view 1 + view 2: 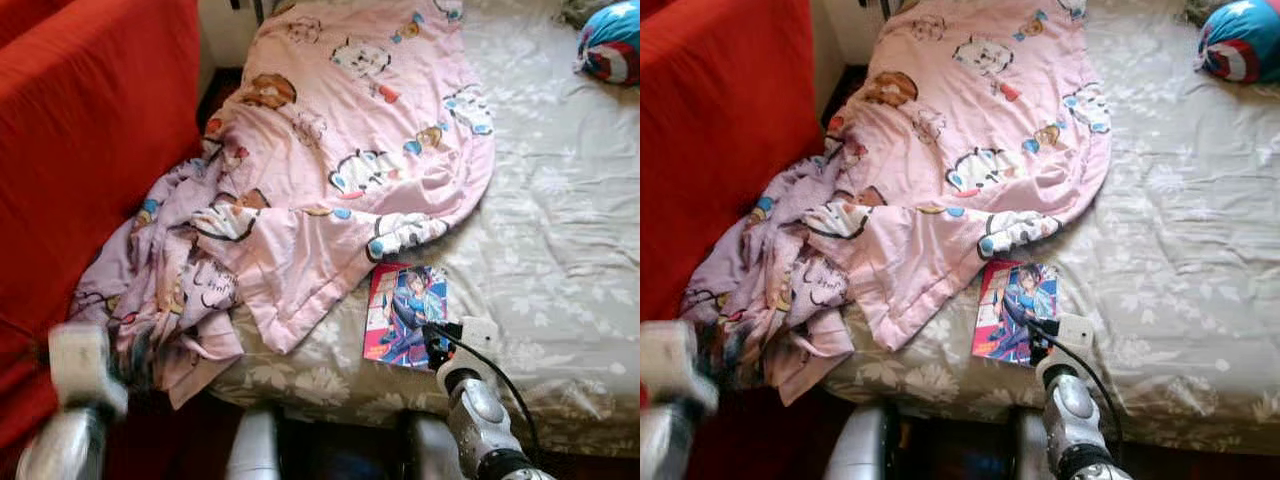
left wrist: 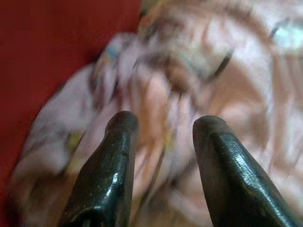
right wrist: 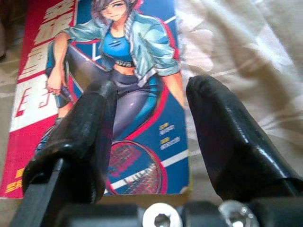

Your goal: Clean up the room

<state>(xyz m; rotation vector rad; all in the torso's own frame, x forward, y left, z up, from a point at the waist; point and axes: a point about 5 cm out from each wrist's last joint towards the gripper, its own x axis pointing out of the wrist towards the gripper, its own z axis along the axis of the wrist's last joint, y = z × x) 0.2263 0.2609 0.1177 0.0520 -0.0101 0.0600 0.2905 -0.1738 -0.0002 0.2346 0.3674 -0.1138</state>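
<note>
A comic book (image 1: 405, 315) with a red and blue cover lies flat on the grey flowered bed sheet (image 1: 560, 250), near the bed's front edge. My right gripper (image 3: 149, 101) hovers open just over the book's (image 3: 118, 71) lower half, nothing between its fingers. A pink cartoon-print blanket (image 1: 330, 150) spreads across the bed's left half and spills off the front corner in a crumpled heap (image 1: 170, 290). My left gripper (image 2: 163, 123) stands open above that heap, its view blurred; the left wrist (image 1: 80, 365) shows at the bottom left.
A red sofa (image 1: 80, 150) stands close along the bed's left side. A blue, red and white round cushion (image 1: 612, 42) lies at the far right of the bed. My right arm (image 1: 480, 420) rises from below the bed's front edge.
</note>
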